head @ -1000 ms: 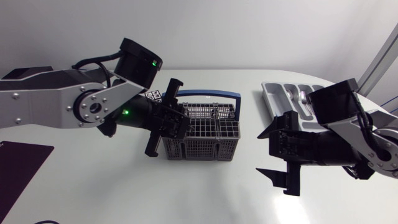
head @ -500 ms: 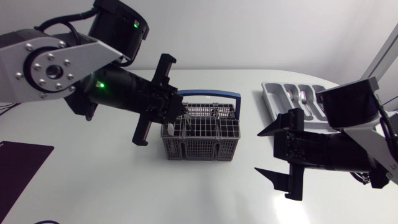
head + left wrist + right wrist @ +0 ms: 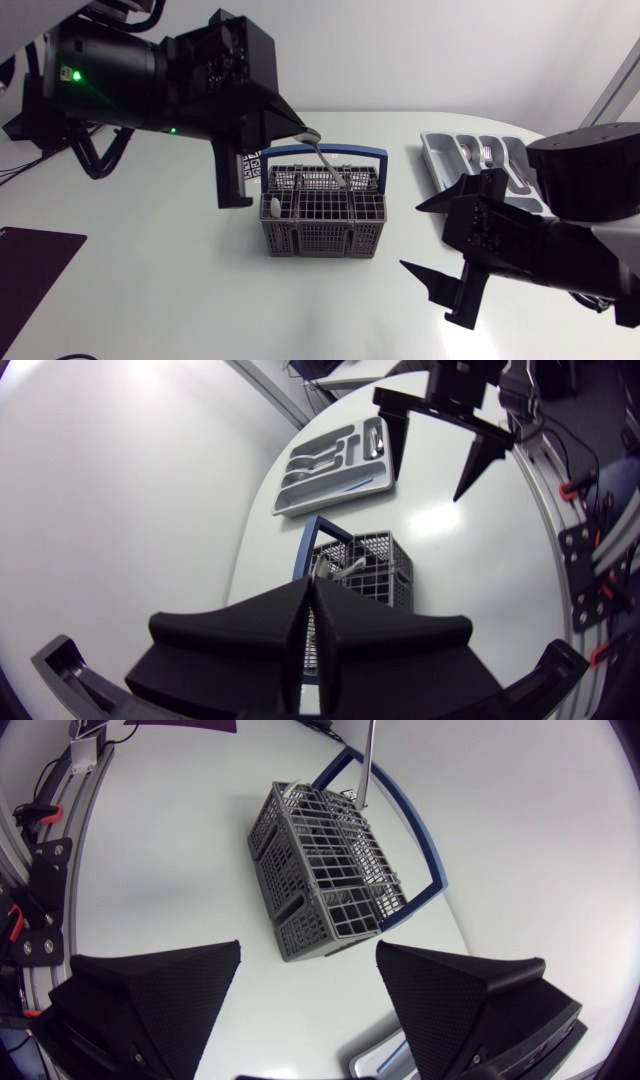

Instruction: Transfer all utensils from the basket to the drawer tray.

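Up goes the left arm since a second ago, and a utensil (image 3: 368, 755) comes with it, its lower end just inside the basket (image 3: 320, 238) at mid-bench (image 3: 150, 290). The left claw (image 3: 310, 600) is pinched almost closed on the bowl end. Best bet: lift straight until the tip clears the rim, then swing right to the drawer tray (image 3: 437, 152) at the far right. The right claw (image 3: 455, 250) gapes wide, holding nothing, near the tray.

Just a plain white table (image 3: 160, 290) here; a dark mat (image 3: 30, 268) lies flat on its left side, cut off by the view's edge.
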Tool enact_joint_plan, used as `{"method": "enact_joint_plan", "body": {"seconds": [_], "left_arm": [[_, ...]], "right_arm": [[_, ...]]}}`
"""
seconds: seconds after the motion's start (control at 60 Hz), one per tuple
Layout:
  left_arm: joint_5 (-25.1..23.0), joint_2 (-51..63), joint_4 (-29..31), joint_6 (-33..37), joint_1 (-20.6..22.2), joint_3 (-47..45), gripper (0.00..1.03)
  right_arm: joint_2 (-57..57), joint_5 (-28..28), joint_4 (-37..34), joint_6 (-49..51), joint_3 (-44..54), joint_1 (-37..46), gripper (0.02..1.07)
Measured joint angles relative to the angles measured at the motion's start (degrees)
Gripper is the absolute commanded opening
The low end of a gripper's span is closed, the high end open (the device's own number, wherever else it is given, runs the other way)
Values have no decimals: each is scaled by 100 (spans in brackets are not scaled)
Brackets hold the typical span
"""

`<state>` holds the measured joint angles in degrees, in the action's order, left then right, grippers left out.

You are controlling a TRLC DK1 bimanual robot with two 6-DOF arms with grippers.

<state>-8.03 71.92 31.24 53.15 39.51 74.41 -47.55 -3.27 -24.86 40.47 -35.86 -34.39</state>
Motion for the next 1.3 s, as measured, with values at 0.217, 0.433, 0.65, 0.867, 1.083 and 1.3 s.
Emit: {"method": "enact_joint_plan", "body": {"seconds": [0.217, 0.433, 0.65, 0.867, 1.083, 1.3], "left_arm": [[83, 391, -120, -2243, 20, 28, 4], [79, 831, -39, -4094, 33, 166, 3], [-422, 1174, 498, -5064, 37, 595, 3], [-767, 1300, 671, -5576, 31, 715, 3], [-898, 1355, 752, -5768, 4, 741, 3], [-944, 1364, 793, -5770, 4, 743, 3]], "right_arm": [[72, 763, 601, -761, -24, -883, 92], [-55, 986, 1233, -1075, -28, -1064, 84], [-413, 1283, 1882, -1113, -28, -1298, 65], [-846, 1668, 2402, -1086, -28, -1443, 50], [-1176, 1816, 2601, -1021, -48, -1443, 26], [-1379, 1836, 2684, -914, -227, -1440, 15]]}}
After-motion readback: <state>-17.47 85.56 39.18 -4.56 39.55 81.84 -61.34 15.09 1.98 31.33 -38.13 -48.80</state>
